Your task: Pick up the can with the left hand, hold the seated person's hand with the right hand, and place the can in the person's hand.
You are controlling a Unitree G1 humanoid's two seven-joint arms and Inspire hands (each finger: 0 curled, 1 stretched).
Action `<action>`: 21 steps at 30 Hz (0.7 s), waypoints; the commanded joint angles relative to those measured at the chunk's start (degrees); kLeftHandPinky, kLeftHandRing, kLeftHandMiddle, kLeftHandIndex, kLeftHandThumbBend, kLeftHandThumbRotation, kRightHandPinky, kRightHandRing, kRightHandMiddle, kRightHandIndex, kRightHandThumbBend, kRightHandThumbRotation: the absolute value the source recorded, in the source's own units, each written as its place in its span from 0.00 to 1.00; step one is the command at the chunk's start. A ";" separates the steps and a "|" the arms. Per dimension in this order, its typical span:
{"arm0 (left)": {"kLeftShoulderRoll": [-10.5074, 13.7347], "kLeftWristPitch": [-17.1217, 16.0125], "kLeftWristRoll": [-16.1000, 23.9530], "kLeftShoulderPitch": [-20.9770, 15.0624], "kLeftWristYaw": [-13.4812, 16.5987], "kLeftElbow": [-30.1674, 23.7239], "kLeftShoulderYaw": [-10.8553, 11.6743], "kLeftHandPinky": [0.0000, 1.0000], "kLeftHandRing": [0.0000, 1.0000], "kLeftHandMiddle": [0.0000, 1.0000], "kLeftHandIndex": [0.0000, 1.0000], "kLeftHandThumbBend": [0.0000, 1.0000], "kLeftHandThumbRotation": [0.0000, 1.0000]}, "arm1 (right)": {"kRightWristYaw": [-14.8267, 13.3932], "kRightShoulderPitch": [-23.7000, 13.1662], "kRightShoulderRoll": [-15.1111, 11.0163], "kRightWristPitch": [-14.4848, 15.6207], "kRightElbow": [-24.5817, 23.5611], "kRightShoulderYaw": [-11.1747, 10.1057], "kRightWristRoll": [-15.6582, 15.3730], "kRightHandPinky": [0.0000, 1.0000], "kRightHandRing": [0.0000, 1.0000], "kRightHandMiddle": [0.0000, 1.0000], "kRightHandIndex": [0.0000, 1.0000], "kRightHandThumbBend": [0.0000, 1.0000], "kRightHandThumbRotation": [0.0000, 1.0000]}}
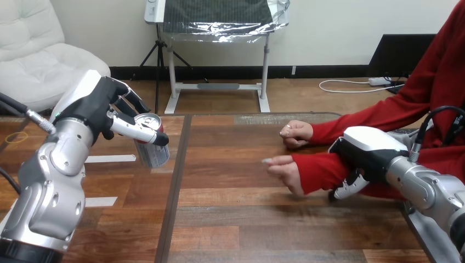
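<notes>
The left hand [90,109] wraps its fingers round the can [153,153] to lift it. The right hand [364,150] clasps the person's forearm [321,170] to steady it.

No text legible anywhere, markings on the can [154,154] too small to make out

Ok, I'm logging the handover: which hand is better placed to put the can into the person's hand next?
Left. The left hand grips the can, facing the person's nearer hand across open table. The right hand is curled round the person's forearm and carries nothing.
</notes>
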 commanded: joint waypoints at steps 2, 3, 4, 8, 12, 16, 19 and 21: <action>0.76 -1.30 0.48 -2.19 0.61 -3.63 1.62 0.24 0.33 0.40 0.42 0.78 0.00 | -1.81 -1.64 0.80 -0.45 -0.21 -1.42 1.46 0.31 0.34 0.39 0.37 0.65 0.13; 0.75 -1.24 0.46 -2.23 0.56 -3.64 1.62 0.24 0.33 0.40 0.42 0.78 0.00 | -1.98 -1.62 0.77 -0.67 -0.27 -1.53 1.59 0.30 0.34 0.39 0.36 0.65 0.13; 0.74 -1.19 0.45 -2.24 0.53 -3.67 1.62 0.24 0.33 0.40 0.42 0.78 0.00 | -2.12 -1.61 0.74 -0.83 -0.31 -1.59 1.67 0.30 0.33 0.38 0.36 0.65 0.13; 0.70 -1.08 0.49 -2.20 0.52 -3.77 1.57 0.24 0.33 0.40 0.42 0.77 0.00 | -3.18 -1.47 0.50 -1.77 -0.53 -1.58 1.67 0.29 0.32 0.37 0.35 0.65 0.14; 0.71 -1.15 0.54 -2.21 0.55 -3.75 1.51 0.25 0.34 0.40 0.42 0.77 0.00 | -3.73 -1.42 0.30 -2.72 -0.72 -1.76 1.85 0.28 0.31 0.35 0.33 0.64 0.15; 0.70 -1.39 0.55 -2.23 0.61 -3.68 1.45 0.25 0.34 0.40 0.42 0.77 0.00 | -3.79 -1.45 0.23 -3.27 -0.81 -2.10 2.18 0.26 0.29 0.33 0.31 0.63 0.17; 0.61 -1.67 0.48 -2.21 0.77 -3.55 1.48 0.25 0.34 0.40 0.42 0.78 0.00 | -3.95 -1.49 0.22 -3.27 -0.81 -2.24 2.32 0.25 0.28 0.32 0.30 0.63 0.18; 0.57 -1.72 0.49 -2.29 0.82 -3.45 1.45 0.25 0.34 0.40 0.42 0.78 0.00 | -4.18 -1.55 0.18 -3.28 -0.84 -2.25 2.39 0.24 0.27 0.32 0.30 0.63 0.18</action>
